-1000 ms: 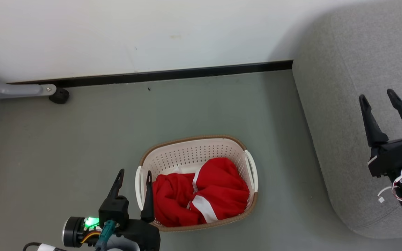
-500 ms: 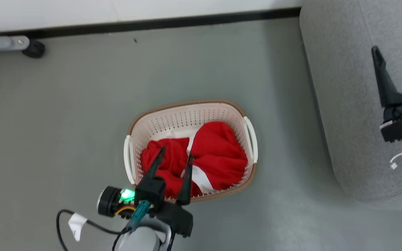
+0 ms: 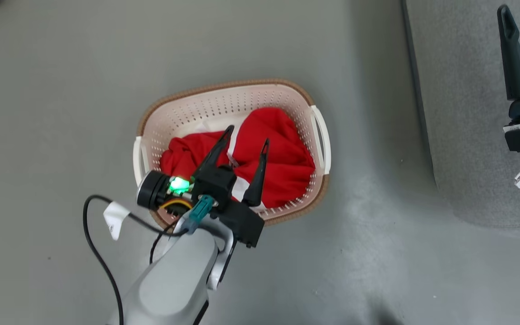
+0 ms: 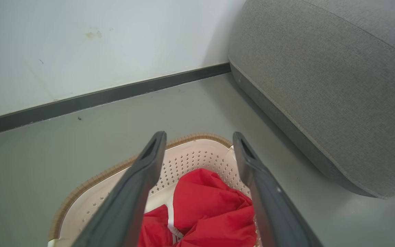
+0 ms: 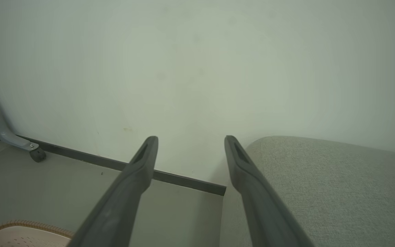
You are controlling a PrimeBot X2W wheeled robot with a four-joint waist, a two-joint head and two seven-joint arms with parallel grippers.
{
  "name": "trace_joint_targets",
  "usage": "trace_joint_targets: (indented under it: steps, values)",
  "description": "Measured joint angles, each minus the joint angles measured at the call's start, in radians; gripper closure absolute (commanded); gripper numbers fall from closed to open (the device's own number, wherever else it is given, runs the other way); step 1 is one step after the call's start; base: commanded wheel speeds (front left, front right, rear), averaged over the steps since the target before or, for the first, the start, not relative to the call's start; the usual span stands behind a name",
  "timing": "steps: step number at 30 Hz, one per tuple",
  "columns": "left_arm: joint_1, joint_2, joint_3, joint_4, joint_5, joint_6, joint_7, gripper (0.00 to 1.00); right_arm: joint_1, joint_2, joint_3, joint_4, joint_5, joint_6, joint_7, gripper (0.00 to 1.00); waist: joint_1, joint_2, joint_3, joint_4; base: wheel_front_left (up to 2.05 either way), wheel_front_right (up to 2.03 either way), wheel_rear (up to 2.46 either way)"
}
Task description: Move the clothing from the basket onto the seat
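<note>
The basket (image 3: 224, 85) stands on the grey floor, cream and perforated, with a brown rim. The clothing (image 3: 287, 158), bright red with white trim, lies crumpled inside it. My left gripper (image 3: 247, 135) hangs open just above the clothing, fingers pointing forward over the basket with nothing between them. In the left wrist view the left gripper (image 4: 199, 134) frames the clothing (image 4: 204, 202) and the basket rim (image 4: 91, 178). To the right lies the light grey seat (image 3: 463, 113). My right gripper (image 5: 190, 138) stands open over the seat (image 5: 321, 188), and one of its fingers (image 3: 513, 58) shows at the head view's right edge.
A white wall with a dark baseboard (image 4: 98, 97) runs behind the basket and seat. A grey metal leg with a black caster (image 5: 37, 154) stands at the wall to the left. A black cable with a white tag (image 3: 115, 216) trails from my left arm.
The head camera has tilted down, shifting the whole picture. My left gripper has moved from beside the basket's left handle to over the red clothing. Both grippers stay open.
</note>
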Motion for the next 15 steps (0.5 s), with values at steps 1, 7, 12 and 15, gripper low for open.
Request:
trace_joint_targets:
  steps: [1, 7, 12, 15]
  values:
    - [-0.019, 0.000, -0.014, 0.017, 0.000, 0.000, 0.000, 0.00, -0.004, 0.000, 0.000, -0.005, 0.000, 0.000, 0.000, 0.00, 0.0000, 0.0000, 0.012, -0.002, 0.00, 0.00, 0.00]
    - [-0.085, 0.000, -0.092, 0.101, -0.013, 0.000, 0.009, 0.00, -0.018, 0.000, 0.004, -0.030, 0.000, 0.003, 0.000, 0.00, -0.0001, 0.0001, 0.061, -0.016, 0.00, 0.00, 0.00]
    - [-0.145, 0.000, -0.137, 0.155, -0.036, 0.000, 0.055, 0.00, -0.027, 0.000, 0.011, -0.072, 0.000, 0.003, 0.000, 0.00, -0.0001, 0.0000, 0.101, -0.031, 0.00, 0.00, 0.00]
    - [-0.184, 0.000, -0.147, 0.181, -0.070, 0.000, 0.087, 0.00, -0.029, -0.003, 0.027, -0.100, 0.000, 0.003, 0.000, 0.00, -0.0001, 0.0000, 0.124, -0.040, 0.00, 0.00, 0.00]
